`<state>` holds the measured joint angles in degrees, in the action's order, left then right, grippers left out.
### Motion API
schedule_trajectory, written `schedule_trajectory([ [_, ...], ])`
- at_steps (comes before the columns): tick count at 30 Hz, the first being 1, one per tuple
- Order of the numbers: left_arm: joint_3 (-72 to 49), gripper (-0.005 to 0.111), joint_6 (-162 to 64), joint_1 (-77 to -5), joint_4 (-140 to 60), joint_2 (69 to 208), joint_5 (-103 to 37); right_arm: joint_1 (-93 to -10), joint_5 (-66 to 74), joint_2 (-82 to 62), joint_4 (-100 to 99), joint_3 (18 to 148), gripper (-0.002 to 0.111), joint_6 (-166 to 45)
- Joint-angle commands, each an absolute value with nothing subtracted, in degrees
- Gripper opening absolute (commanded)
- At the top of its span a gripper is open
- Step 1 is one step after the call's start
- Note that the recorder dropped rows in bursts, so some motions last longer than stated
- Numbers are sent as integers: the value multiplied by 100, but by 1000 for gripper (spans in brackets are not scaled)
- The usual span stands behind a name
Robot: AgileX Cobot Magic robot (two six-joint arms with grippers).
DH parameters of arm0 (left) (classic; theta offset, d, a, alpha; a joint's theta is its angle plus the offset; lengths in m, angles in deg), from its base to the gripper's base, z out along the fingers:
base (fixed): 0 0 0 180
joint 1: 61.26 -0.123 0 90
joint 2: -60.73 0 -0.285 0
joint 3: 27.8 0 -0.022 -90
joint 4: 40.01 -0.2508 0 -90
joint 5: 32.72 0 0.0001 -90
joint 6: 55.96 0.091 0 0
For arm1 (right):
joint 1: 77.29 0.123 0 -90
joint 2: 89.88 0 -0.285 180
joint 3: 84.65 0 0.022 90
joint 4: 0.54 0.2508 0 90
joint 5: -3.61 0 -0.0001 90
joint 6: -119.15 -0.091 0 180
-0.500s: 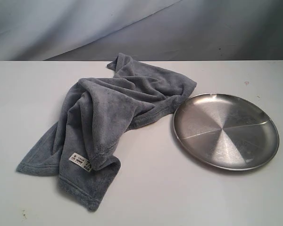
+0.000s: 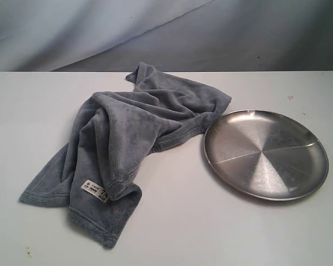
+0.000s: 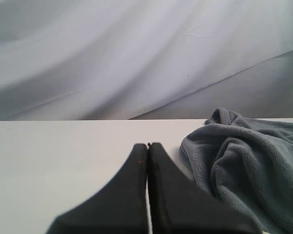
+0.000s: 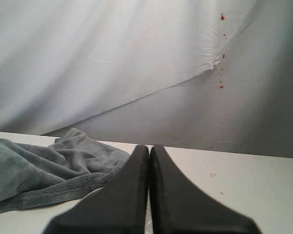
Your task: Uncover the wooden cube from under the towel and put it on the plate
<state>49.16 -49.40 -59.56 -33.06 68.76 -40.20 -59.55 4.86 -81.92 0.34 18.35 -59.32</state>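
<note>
The blue-grey towel [image 2: 127,138] lies crumpled on the white table, left of centre, its white label [image 2: 94,190] facing the front. The steel plate [image 2: 266,153] sits bare just to its right, touching the towel's edge. No wooden cube shows; it is hidden. Neither arm appears in the exterior view. My left gripper [image 3: 147,146] is shut with nothing held, high over the table beside the towel [image 3: 249,165]. My right gripper [image 4: 149,147] is shut too, with the towel [image 4: 49,168] to one side and a sliver of the plate's rim [image 4: 88,195] beneath it.
A wrinkled grey-white backdrop cloth [image 2: 166,33] hangs behind the table's far edge. Bare white tabletop [image 2: 211,233] stretches in front of the towel and plate.
</note>
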Motion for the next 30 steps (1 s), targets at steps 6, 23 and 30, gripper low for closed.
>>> schedule_trajectory([
  [6, 4942, 0, -4955, -5972, -3314, 6852, -4018, -5979, 461, -8209, 17, 1813, 0, -5941],
  [23, 4942, 0, -4955, -5972, -3314, 6852, -4018, -5979, -526, -8209, 17, 1813, 0, -5941],
  [30, 4942, 0, -4955, -5972, -3314, 6852, -4018, -5979, -3830, -8209, 303, 1813, 0, -6552],
])
